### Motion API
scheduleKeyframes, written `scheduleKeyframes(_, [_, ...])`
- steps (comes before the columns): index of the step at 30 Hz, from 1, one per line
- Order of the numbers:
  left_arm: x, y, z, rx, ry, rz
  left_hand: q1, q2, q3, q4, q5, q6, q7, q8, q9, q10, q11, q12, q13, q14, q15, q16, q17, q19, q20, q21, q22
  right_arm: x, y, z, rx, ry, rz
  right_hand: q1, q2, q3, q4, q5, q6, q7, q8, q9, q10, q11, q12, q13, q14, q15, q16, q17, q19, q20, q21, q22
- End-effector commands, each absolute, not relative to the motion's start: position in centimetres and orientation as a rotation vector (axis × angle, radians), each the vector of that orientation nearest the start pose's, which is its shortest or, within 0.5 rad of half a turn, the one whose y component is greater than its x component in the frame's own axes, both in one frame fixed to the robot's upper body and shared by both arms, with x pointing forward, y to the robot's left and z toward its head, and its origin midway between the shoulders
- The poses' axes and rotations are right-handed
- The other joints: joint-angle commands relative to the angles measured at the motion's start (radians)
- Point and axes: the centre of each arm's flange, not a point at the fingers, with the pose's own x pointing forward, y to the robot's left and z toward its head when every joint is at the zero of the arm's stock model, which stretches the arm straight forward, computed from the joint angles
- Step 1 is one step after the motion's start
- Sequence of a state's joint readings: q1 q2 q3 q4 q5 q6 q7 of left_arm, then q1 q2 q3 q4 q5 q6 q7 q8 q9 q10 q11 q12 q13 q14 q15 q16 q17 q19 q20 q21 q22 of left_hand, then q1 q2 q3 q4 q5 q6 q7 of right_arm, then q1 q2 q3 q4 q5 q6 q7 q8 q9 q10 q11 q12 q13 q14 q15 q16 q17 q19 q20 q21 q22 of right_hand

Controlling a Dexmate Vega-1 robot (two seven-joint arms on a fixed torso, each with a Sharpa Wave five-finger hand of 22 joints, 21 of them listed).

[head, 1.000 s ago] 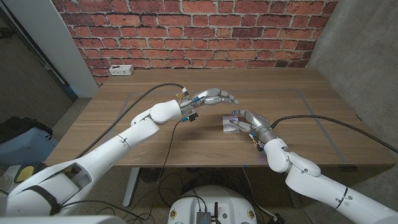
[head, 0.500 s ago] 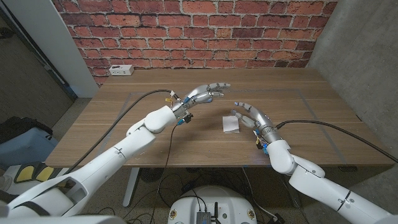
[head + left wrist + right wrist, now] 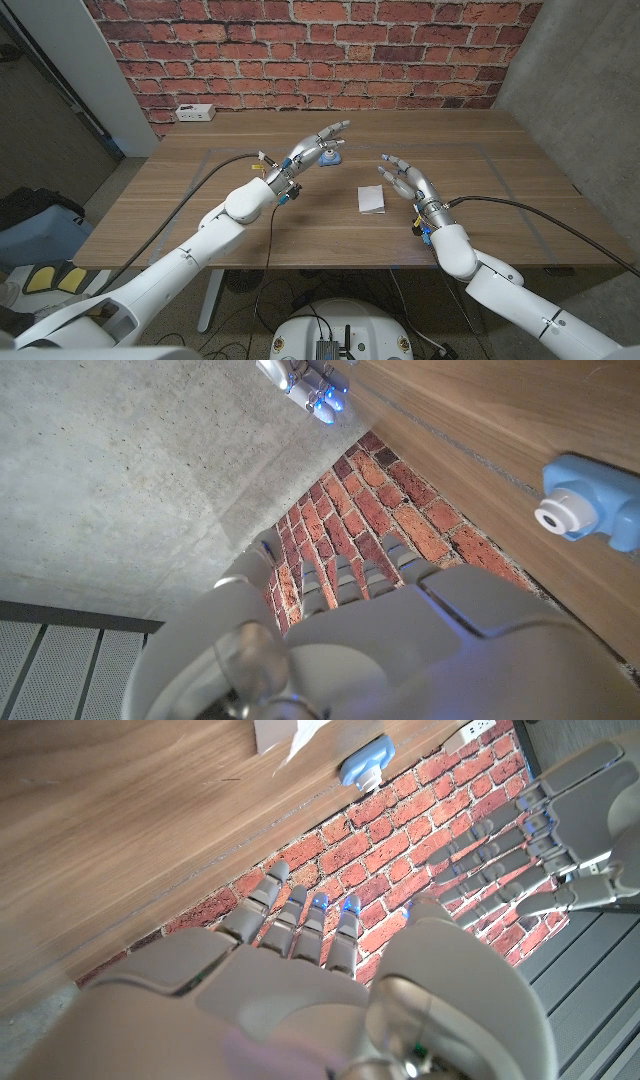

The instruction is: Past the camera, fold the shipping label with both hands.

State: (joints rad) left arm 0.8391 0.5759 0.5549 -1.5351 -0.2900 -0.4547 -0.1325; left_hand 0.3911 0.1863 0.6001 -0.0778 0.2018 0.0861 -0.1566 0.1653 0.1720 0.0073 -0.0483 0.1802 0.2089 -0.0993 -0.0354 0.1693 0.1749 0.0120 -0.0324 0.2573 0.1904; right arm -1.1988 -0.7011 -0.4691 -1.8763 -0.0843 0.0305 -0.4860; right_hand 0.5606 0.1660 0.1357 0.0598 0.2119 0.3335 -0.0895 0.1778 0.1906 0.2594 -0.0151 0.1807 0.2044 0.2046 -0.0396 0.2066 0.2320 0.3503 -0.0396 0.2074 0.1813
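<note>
On the bench, the left hand hovers with fingers spread, holding nothing, its tips over a small blue camera. The left wrist view shows what the head view hides: the camera's white lens ring. The folded label lies flat between the hands, just beside the right hand, whose fingers are likewise spread and empty.

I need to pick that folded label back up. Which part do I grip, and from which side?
Probably the shipping label's right long edge, approached by the right hand beside it. It lies flat on the table, so slide fingers under that edge and pinch.
</note>
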Motion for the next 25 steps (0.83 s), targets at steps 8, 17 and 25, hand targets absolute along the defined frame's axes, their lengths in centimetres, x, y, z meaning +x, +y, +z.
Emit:
scheduleKeyframes(8, [60.2, 20.3, -1.3, 0.291, -0.791, -0.570, -0.022, -0.002, -0.018, 0.020, -0.020, -0.064, 0.017, 0.000, 0.000, -0.036, -0.011, 0.000, -0.017, -0.030, -0.056, 0.005, -0.002, -0.021, -0.025, -0.011, 0.002, 53.4, -20.4, -8.4, -0.400, -0.731, 0.021, -0.046, -0.002, -0.007, 0.030, 0.006, -0.031, 0.018, 0.001, 0.000, -0.021, 0.022, 0.003, -0.002, -0.015, -0.022, -0.006, -0.006, 0.005, -0.051, -0.002, -0.004])
scheduleKeyframes(17, [61.1, 23.9, -1.4, 0.243, -0.777, -0.580, -0.024, 0.001, -0.019, 0.025, -0.024, -0.079, 0.026, 0.001, 0.000, -0.041, -0.012, 0.002, -0.021, -0.032, -0.060, 0.006, -0.003, -0.023, -0.027, -0.013, 0.002, 52.4, -20.0, -7.9, -0.354, -0.754, -0.072, -0.068, -0.005, -0.009, 0.039, 0.008, -0.016, 0.043, 0.012, 0.000, 0.001, 0.033, 0.016, -0.004, 0.012, -0.017, 0.001, -0.017, 0.032, -0.051, 0.006, -0.006])
scheduleKeyframes(25, [62.0, 26.8, -0.9, 0.208, -0.785, -0.573, -0.026, -0.001, -0.022, 0.027, -0.025, -0.091, 0.031, 0.001, 0.000, -0.044, -0.011, 0.004, -0.024, -0.034, -0.063, 0.007, -0.004, -0.022, -0.031, -0.014, 0.002, 49.3, -20.4, -7.9, -0.272, -0.893, -0.283, -0.074, -0.013, 0.005, 0.030, 0.012, 0.080, 0.070, 0.040, -0.002, 0.091, 0.045, 0.042, -0.006, 0.093, -0.019, 0.013, -0.037, 0.090, -0.042, 0.016, -0.007])
